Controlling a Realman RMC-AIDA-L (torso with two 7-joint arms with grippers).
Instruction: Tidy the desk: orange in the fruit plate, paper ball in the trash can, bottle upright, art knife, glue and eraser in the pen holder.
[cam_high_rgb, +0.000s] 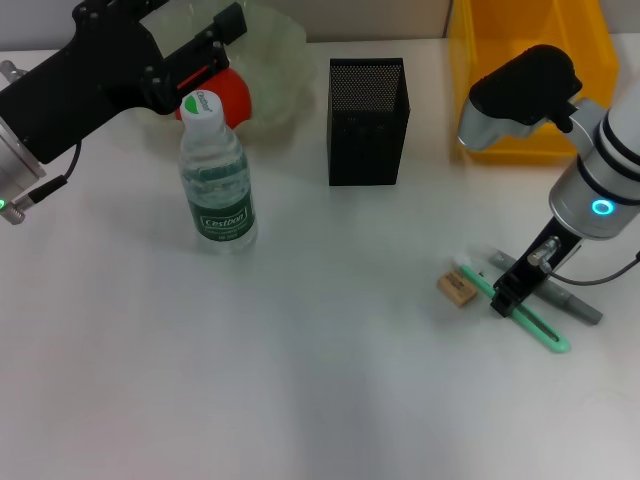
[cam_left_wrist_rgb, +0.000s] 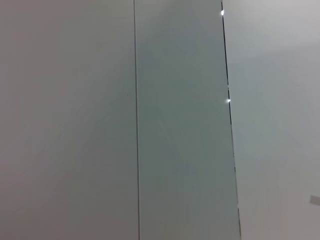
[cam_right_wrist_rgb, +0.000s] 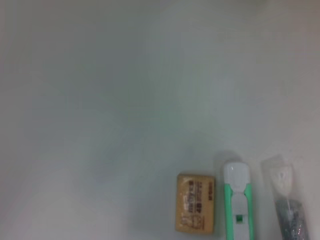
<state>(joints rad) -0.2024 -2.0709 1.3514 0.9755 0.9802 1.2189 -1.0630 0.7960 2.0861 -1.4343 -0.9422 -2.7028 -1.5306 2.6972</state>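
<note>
Nearest, toward the desk's right edge, the green art knife (cam_high_rgb: 515, 306) lies flat with the tan eraser (cam_high_rgb: 456, 288) just beside it and the grey glue (cam_high_rgb: 560, 297) on its other side. The right gripper (cam_high_rgb: 510, 296) sits low over the knife; I cannot tell how its fingers stand. The bottle (cam_high_rgb: 216, 176) stands upright before the orange (cam_high_rgb: 230, 95) in the fruit plate (cam_high_rgb: 275, 60). The left gripper (cam_high_rgb: 215, 45) hovers there, its grip hidden. The pen holder (cam_high_rgb: 367, 122) stands at the back.

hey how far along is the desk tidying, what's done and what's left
Looks done: the bottle stands upright, and the orange sits in the fruit plate beneath the left gripper. No paper ball is visible. In hand: the right gripper is down over the art knife. Left: art knife, glue and eraser lie on the desk; the pen holder looks empty.
</note>
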